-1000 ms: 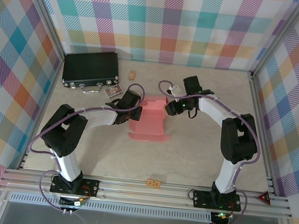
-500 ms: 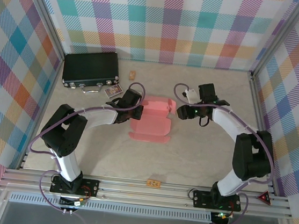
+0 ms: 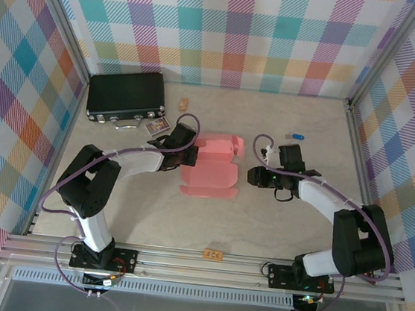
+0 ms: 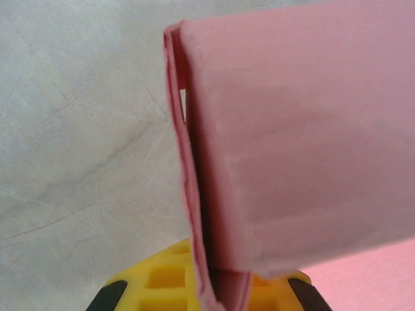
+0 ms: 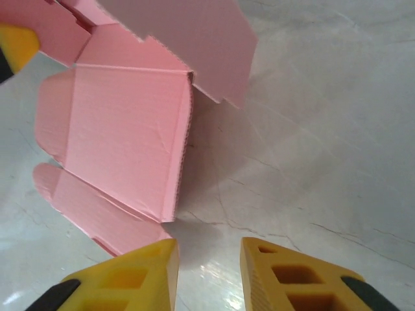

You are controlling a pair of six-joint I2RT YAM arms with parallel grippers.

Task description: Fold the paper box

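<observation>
The box (image 3: 209, 174) lies part-folded just ahead of the right gripper (image 5: 206, 272), whose jaws stand apart and hold nothing. The left gripper (image 4: 214, 288) pinches a doubled side wall. The thin card is probably light, floppy and easily creased, so it is best taken by a flap edge near its crease. The left fingers (image 4: 162, 285) are cut off, so how deep they bite is unclear.

Paper box (image 3: 211, 172) lies partly opened out near the middle of the table (image 3: 274, 231). Left gripper (image 3: 186, 155) is at the box's left edge. Right gripper (image 3: 253, 175) sits just beside the right edge, apart from it. Black case (image 3: 126, 95) rests at far left.
</observation>
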